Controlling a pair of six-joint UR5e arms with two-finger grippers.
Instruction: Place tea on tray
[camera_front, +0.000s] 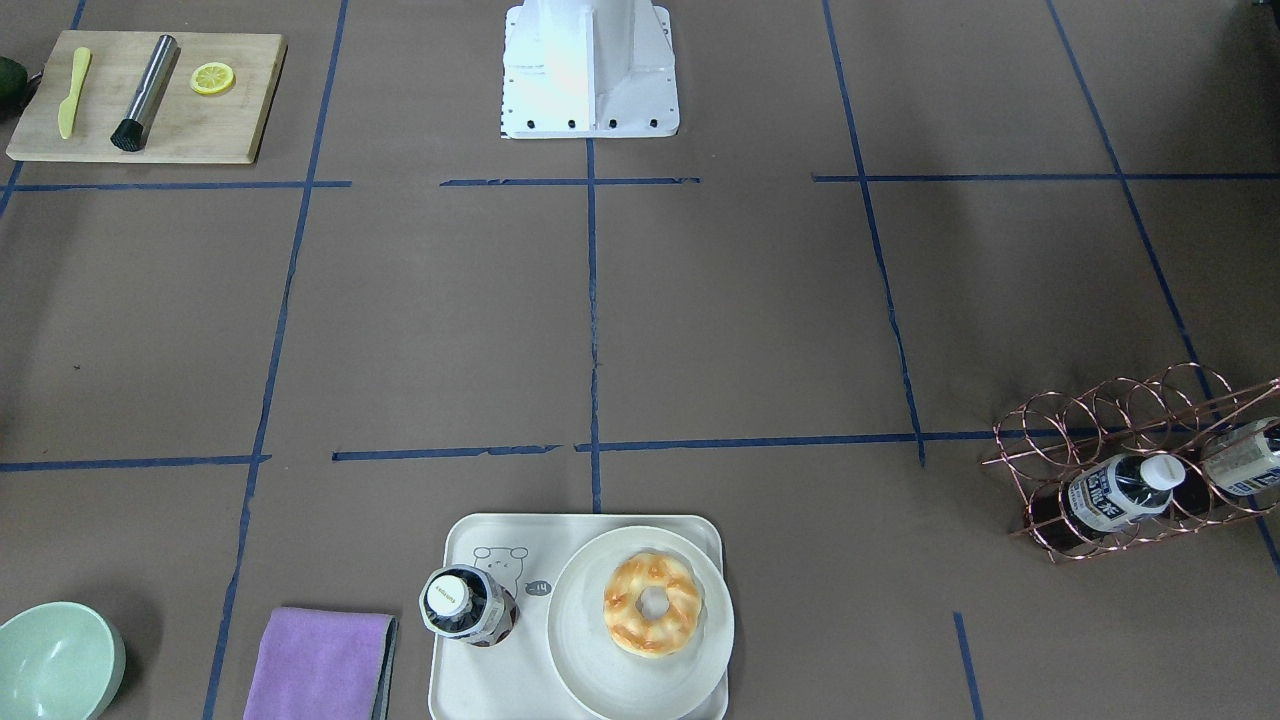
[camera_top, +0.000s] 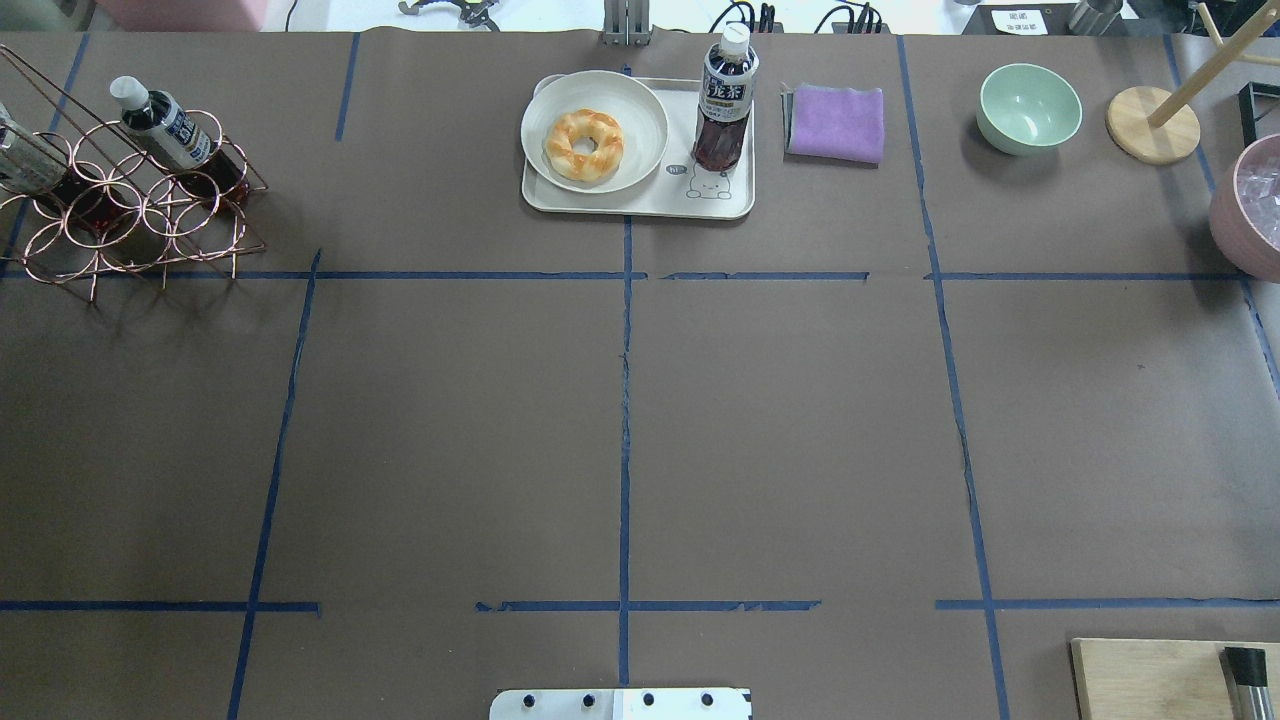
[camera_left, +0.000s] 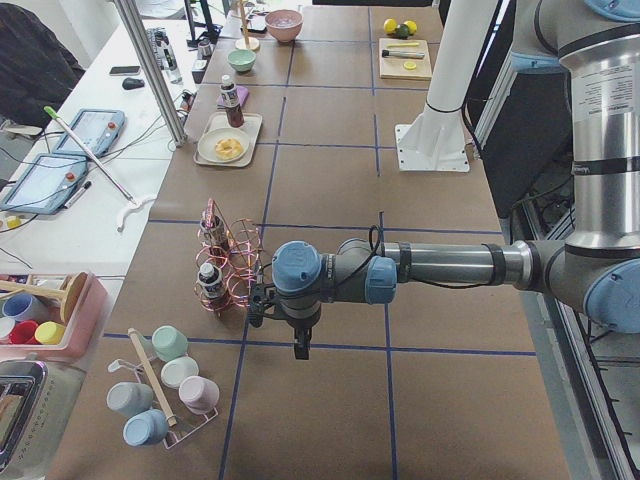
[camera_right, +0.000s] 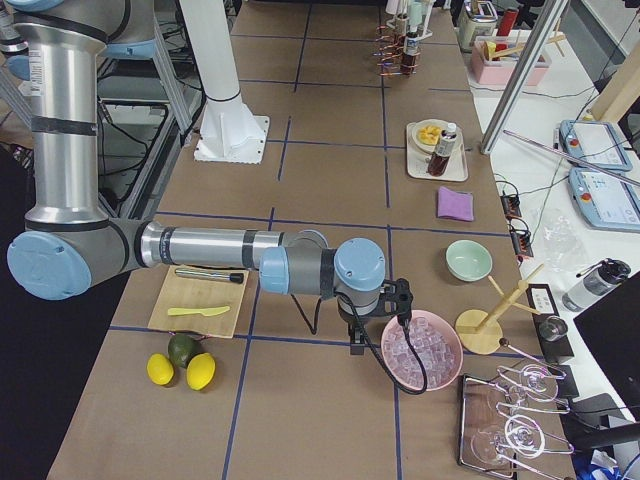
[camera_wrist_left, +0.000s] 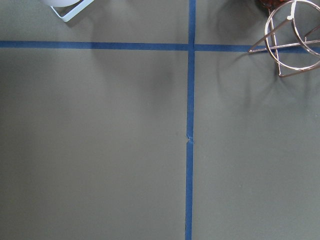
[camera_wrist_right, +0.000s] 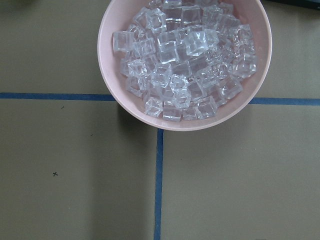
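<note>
We look straight down on the brown paper table cover (camera_wrist_left: 100, 150). A horizontal blue tape line (camera_wrist_left: 95, 45) runs across near the top, and a vertical blue tape line (camera_wrist_left: 189, 200) crosses it right of centre. The vertical line has a small kink (camera_wrist_left: 188, 141) about mid-height. Copper wire rack rings (camera_wrist_left: 297, 69) stand in the upper right corner, casting a soft shadow leftward. A dark reddish bit (camera_wrist_left: 267, 3) shows at the top edge there; unidentifiable. A white corner (camera_wrist_left: 70, 9), cut off, sits upper left.

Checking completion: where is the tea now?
Overhead view: the tea stands upright on the tray, between the doughnut plate and the purple cloth.
</note>
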